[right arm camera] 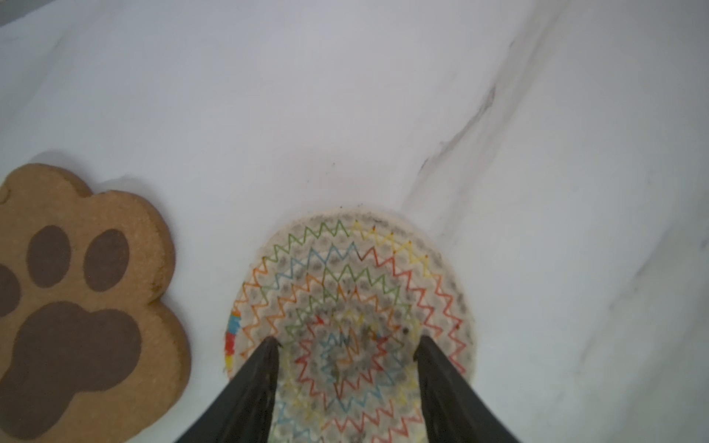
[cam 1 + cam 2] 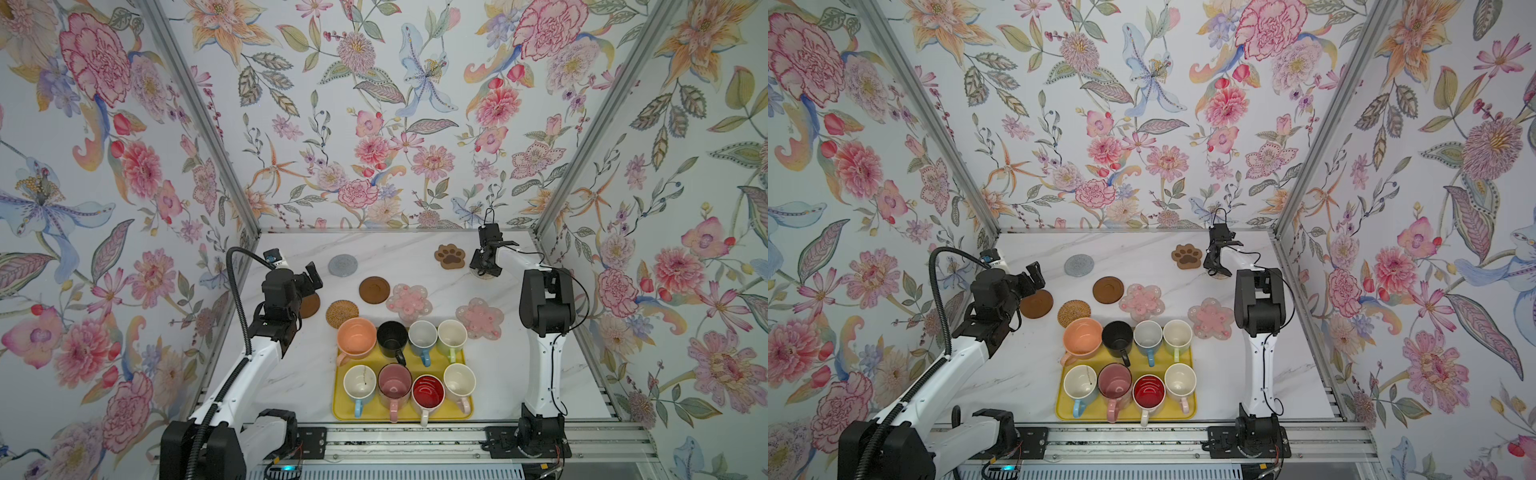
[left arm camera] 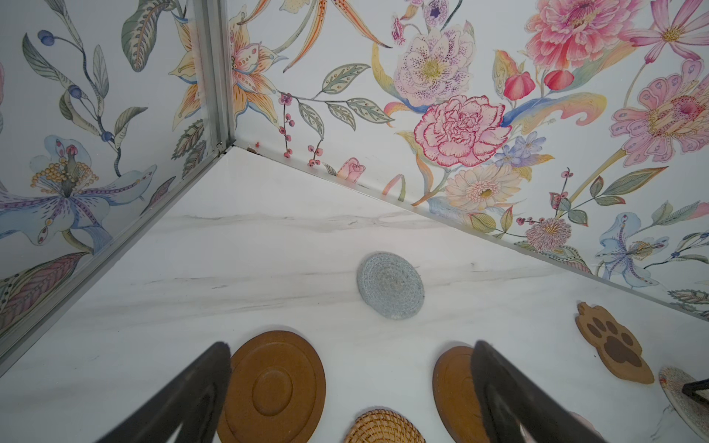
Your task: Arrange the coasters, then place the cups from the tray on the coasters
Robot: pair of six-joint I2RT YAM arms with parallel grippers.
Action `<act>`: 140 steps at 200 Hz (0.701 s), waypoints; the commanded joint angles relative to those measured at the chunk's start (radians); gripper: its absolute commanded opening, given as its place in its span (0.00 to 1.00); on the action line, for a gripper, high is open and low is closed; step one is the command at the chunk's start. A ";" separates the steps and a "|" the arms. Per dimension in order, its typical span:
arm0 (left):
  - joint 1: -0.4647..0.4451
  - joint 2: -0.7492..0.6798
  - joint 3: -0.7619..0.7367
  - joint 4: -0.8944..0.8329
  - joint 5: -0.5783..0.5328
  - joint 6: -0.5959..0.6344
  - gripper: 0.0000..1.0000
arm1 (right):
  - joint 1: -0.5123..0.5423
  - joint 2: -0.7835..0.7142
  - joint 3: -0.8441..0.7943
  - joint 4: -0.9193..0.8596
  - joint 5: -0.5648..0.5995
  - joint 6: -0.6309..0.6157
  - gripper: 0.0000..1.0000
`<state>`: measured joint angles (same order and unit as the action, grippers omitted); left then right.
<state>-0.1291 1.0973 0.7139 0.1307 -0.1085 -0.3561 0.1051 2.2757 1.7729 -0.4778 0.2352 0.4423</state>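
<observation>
Coaster-arranging step, eight mugs untouched on yellow tray: right hand half-wide, tips at the zigzag-stitched round coaster lying flat on the table beside the paw coaster; left hand wide, empty; next probably needs a straight lift clear.

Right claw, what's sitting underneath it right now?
Under the right claw lies a round coaster with colourful zigzag stitching, flat on the marble table. The fingers cover parts of it.

Bright even light, soft shadows, wide-angle distortion
</observation>
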 commanded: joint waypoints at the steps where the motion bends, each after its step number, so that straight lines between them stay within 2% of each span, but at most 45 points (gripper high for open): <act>1: 0.008 -0.010 0.006 0.004 -0.003 0.014 0.99 | 0.005 -0.083 -0.062 -0.019 -0.017 0.001 0.59; 59: 0.008 -0.013 0.004 0.000 0.000 0.016 0.99 | -0.004 -0.093 -0.150 0.016 -0.051 0.019 0.58; 140: 0.008 -0.024 -0.004 -0.001 -0.002 0.012 0.99 | -0.030 -0.018 -0.080 -0.006 -0.083 0.007 0.57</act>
<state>-0.1291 1.0973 0.7139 0.1307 -0.1081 -0.3561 0.0887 2.2051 1.6474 -0.4610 0.1669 0.4500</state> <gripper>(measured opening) 0.989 0.569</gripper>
